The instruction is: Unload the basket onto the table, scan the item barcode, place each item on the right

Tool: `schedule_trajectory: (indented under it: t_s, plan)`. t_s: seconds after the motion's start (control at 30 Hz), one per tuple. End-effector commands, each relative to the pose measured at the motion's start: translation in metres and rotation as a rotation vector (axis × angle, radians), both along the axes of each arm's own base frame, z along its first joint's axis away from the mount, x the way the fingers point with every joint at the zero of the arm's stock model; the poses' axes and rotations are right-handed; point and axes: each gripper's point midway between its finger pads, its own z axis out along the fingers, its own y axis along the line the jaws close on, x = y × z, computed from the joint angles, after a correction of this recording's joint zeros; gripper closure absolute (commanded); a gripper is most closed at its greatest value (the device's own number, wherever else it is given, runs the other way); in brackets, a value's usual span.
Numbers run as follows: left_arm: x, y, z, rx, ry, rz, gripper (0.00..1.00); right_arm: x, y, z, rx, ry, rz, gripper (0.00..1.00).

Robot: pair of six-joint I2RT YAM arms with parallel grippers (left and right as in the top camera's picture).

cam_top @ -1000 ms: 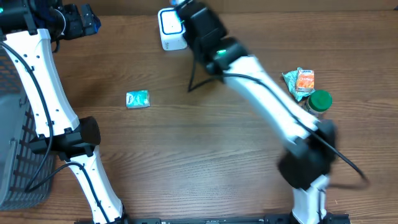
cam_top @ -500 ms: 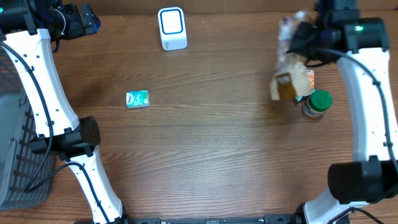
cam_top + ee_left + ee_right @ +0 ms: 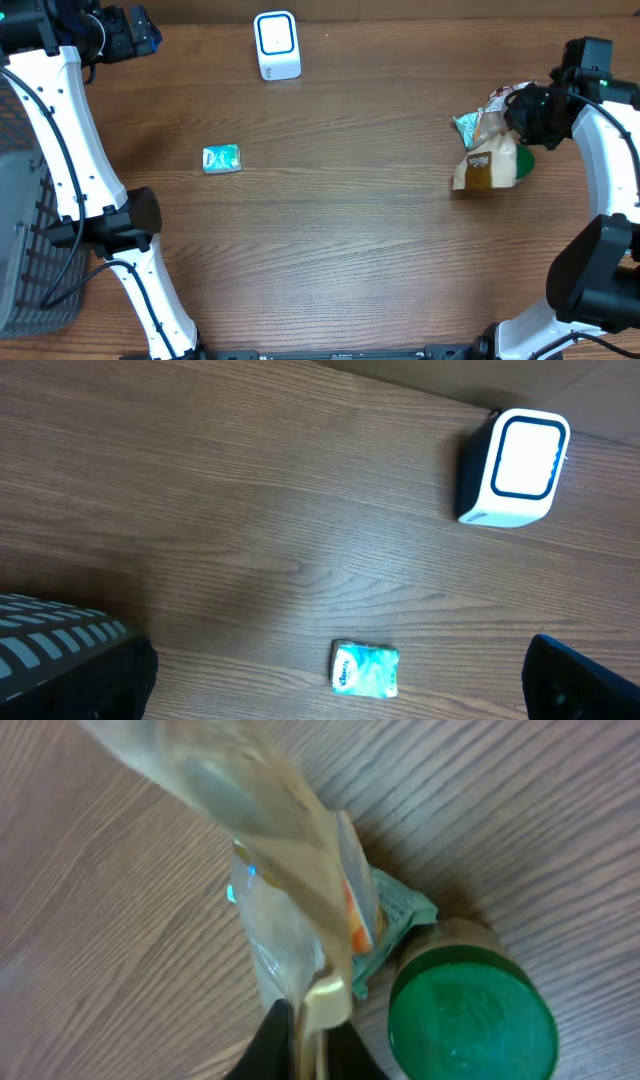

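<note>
A clear, yellowish bag (image 3: 485, 160) hangs at the right side of the table, its lower end by the wood. My right gripper (image 3: 522, 115) is shut on the bag's top edge. In the right wrist view the bag (image 3: 290, 870) is pinched between the two black fingers of that gripper (image 3: 312, 1020). The white barcode scanner (image 3: 276, 45) stands at the back centre, far from the bag, and also shows in the left wrist view (image 3: 520, 465). My left gripper (image 3: 135, 35) is open at the back left, its fingers (image 3: 85, 675) wide apart and holding nothing.
A green-lidded jar (image 3: 470, 1010) stands right beside the bag, partly hidden by it from above. A teal and orange packet (image 3: 470, 125) lies behind them. A small teal tissue pack (image 3: 221, 159) lies left of centre. A grey plastic basket (image 3: 25, 250) is at the left edge.
My right arm has swung from the scanner at the back to the right side, carrying the bag down beside the jar. The left arm has not moved.
</note>
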Motion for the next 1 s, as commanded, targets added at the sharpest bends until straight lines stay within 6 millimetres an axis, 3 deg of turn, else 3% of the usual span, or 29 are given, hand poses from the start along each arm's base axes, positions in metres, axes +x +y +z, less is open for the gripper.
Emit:
schedule_trajectory:
  t_s: [0.0,0.33,0.53,0.67,0.7,0.73,0.77,0.8,0.9,0.97]
  plan:
    - [-0.006,-0.003,0.02,0.008,-0.046,0.009,0.0,0.001,-0.001,0.0,0.006,-0.01,-0.01,0.81]
    - [-0.006,-0.003,0.02,0.008,-0.046,0.009,0.0,-0.005,-0.006,0.001,-0.026,0.019,-0.016,0.8]
    - [-0.006,-0.003,0.02,0.008,-0.046,0.009,0.0,-0.006,-0.005,0.031,-0.031,0.019,-0.005,0.75]
    - [-0.006,-0.003,0.02,0.008,-0.046,0.009,0.01,0.003,0.037,0.051,0.023,-0.036,0.182,0.69]
    - [-0.006,-0.003,0.02,0.008,-0.046,0.009,0.0,0.005,0.056,0.052,0.038,-0.044,0.234,0.63]
    - [-0.006,-0.003,0.02,0.008,-0.046,0.009,0.0,0.006,0.064,0.052,0.037,-0.047,0.253,0.62]
    - [-0.006,-0.003,0.02,0.008,-0.046,0.009,0.01,0.009,0.087,0.051,0.036,-0.051,0.308,0.61]
    - [-0.006,-0.003,0.02,0.008,-0.046,0.009,0.0,0.012,0.11,0.049,0.036,-0.059,0.363,0.61]
    - [-0.006,-0.003,0.02,0.008,-0.046,0.009,0.01,0.015,0.152,0.034,0.034,-0.044,0.459,0.61]
    - [-0.006,-0.003,0.02,0.008,-0.046,0.009,0.01,0.015,0.181,0.011,0.038,0.001,0.524,0.61]
